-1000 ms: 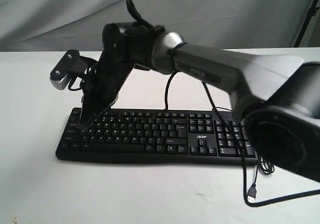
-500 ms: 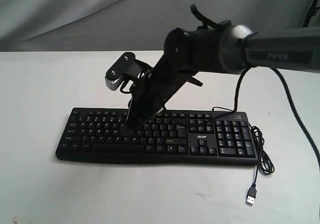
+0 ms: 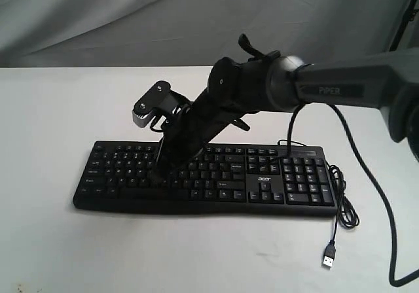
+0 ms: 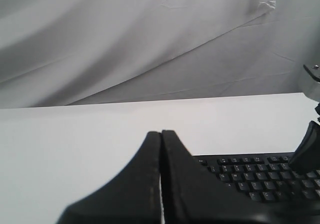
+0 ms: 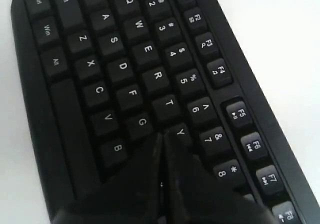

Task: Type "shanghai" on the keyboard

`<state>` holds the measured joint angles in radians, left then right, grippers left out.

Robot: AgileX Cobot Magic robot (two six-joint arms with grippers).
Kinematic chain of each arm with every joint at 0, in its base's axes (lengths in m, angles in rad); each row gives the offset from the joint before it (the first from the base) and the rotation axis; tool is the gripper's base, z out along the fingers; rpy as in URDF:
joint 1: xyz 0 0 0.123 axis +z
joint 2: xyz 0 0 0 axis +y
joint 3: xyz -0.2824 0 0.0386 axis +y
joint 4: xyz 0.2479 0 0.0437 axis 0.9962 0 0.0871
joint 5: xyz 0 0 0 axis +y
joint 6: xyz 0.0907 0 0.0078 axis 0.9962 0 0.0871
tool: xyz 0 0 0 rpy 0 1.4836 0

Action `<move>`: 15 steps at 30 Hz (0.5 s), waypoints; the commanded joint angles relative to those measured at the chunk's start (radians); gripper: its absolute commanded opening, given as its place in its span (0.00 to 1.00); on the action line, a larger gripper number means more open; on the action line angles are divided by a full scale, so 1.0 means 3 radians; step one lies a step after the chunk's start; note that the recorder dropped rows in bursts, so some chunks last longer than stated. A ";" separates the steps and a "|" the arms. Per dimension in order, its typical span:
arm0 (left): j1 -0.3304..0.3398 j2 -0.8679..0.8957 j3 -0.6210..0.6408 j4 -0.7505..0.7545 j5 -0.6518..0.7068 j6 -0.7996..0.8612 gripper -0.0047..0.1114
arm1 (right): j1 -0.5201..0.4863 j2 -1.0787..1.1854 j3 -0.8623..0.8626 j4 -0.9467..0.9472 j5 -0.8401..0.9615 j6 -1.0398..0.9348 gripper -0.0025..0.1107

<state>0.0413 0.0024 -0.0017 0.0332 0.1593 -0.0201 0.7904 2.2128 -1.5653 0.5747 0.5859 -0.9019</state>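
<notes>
**Right pincer down on the left half of the keys**

Nearest me, the USB plug [image 3: 328, 255] lay loose on the white table [image 3: 52, 254]. Its black cable [image 3: 340, 208] looped back up to the right end of the keyboard [image 3: 216, 182]. The keyboard sat flat across the middle of the table, with its number pad on the right. The right gripper [image 3: 159, 174] reached in from the right and slanted down onto the left half of the letter keys. In its wrist view its jaws were clenched flush together, holding nothing, with the tip [image 5: 161, 136] in the patch bordered by G, Y and B. I couldn't tell whether a key was actually pressed. The left gripper [image 4: 161, 134] was likewise clamped tight on nothing, over bare table, with a corner of the keyboard beyond it. Behind everything hung a grey cloth [image 3: 98, 18].
</notes>
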 commanded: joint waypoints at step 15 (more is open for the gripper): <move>-0.0021 -0.0008 0.0006 0.0000 -0.0020 -0.0009 0.04 | 0.0064 0.0080 -0.0025 0.0100 -0.0055 -0.0185 0.02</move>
<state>0.0413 0.0024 -0.0017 0.0332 0.1593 -0.0201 0.8076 2.2385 -1.5649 0.5965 0.5805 -0.9436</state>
